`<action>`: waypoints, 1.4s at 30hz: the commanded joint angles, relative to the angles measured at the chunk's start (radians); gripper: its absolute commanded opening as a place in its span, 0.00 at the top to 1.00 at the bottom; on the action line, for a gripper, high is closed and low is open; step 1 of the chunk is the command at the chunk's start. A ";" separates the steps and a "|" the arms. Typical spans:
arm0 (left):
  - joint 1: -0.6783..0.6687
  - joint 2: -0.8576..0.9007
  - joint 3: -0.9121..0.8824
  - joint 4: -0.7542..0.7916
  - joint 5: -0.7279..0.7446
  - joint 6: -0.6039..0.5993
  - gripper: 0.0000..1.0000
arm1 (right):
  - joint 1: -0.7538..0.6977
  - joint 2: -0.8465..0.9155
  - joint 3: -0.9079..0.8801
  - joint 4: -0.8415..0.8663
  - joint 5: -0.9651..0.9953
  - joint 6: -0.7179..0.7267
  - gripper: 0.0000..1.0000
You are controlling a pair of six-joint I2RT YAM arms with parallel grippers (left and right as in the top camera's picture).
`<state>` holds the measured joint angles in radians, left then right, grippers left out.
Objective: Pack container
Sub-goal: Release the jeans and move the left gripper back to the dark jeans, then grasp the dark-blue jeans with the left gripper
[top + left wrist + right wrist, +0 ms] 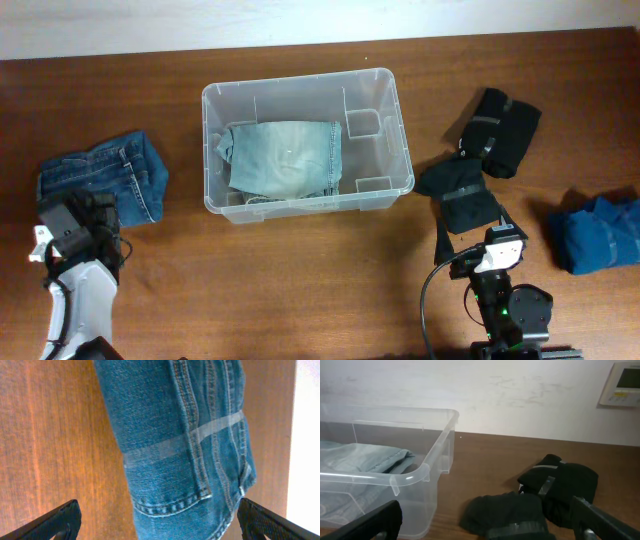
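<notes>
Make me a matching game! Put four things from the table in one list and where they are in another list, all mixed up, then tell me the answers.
Things:
1. pale blue folded jeans
2. dark blue folded jeans with a tape band
3. two black folded bundles
4. bright blue folded cloth

Places:
A. far right of the wooden table
B. left of the clear plastic tub
C. inside the tub
D. just right of the tub

Pairs: 1-C, 2-B, 3-D, 4-A.
</notes>
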<state>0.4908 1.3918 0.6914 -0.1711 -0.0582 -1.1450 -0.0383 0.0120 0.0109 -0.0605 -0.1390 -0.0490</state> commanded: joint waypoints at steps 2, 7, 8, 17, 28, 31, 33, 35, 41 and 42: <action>0.005 0.018 -0.064 0.169 0.023 -0.029 0.00 | 0.005 -0.006 -0.005 -0.006 0.005 0.000 0.01; 0.005 0.085 -0.063 0.212 0.018 -0.029 0.00 | 0.005 -0.006 -0.005 -0.006 0.005 0.000 0.02; 0.005 0.097 -0.063 0.215 0.018 -0.029 0.00 | 0.005 -0.006 -0.005 -0.006 0.005 0.000 0.01; 0.005 0.177 -0.063 0.337 -0.037 -0.029 0.09 | 0.005 -0.006 -0.005 -0.006 0.005 0.001 0.01; 0.005 0.300 -0.063 0.470 -0.035 -0.029 0.72 | 0.005 -0.006 -0.005 -0.006 0.005 0.001 0.01; 0.005 0.300 -0.063 0.491 -0.026 -0.028 0.99 | 0.005 -0.006 -0.005 -0.006 0.005 0.001 0.02; 0.007 0.300 -0.063 0.550 0.023 0.027 0.99 | 0.005 -0.006 -0.005 -0.006 0.005 0.001 0.01; 0.008 0.299 -0.063 0.681 0.119 0.143 0.99 | 0.005 -0.006 -0.005 -0.006 0.005 0.001 0.01; 0.007 0.289 -0.046 1.104 0.405 0.349 0.99 | 0.005 -0.006 -0.005 -0.006 0.005 0.001 0.02; 0.007 0.280 -0.039 1.152 0.439 0.365 0.99 | 0.005 -0.006 -0.005 -0.006 0.005 0.000 0.02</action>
<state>0.5011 1.7123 0.6056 0.8307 0.1596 -0.9241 -0.0383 0.0120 0.0109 -0.0605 -0.1390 -0.0494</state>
